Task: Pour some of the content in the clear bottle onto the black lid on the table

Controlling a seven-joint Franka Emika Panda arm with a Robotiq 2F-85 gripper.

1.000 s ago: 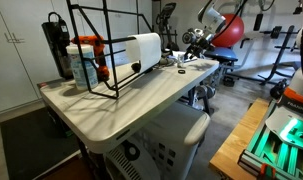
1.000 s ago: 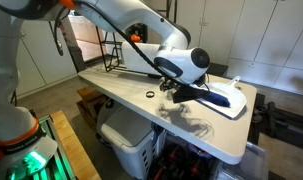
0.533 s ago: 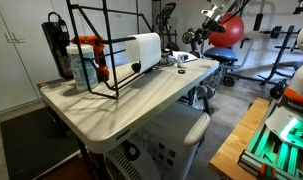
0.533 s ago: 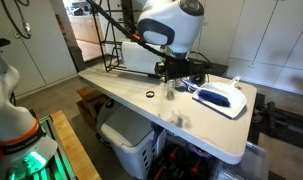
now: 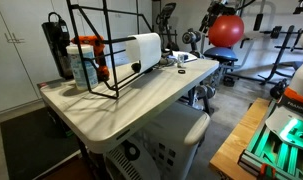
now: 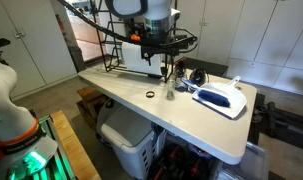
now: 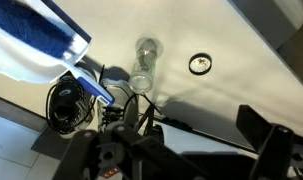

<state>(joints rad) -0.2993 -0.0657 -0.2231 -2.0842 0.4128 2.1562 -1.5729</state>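
Finding: over the last second my gripper (image 6: 164,48) has risen clear of the table (image 6: 131,108) and now hangs above the clear bottle (image 6: 171,92). The jaws are spread wide and hold nothing. The bottle stands upright, released, near the black lid (image 6: 150,95) but apart from it. Contents on the lid: too small to tell. Judgement: handling of the bottle appears finished.

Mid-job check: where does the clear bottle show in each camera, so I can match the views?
In an exterior view: the clear bottle stands upright near mid-frame on the table.
In an exterior view: it is toward the far end of the table, small but visible.
Wrist view: the clear bottle is at upper centre, seen from above.
Shared landmark: the black lid lying beside it.
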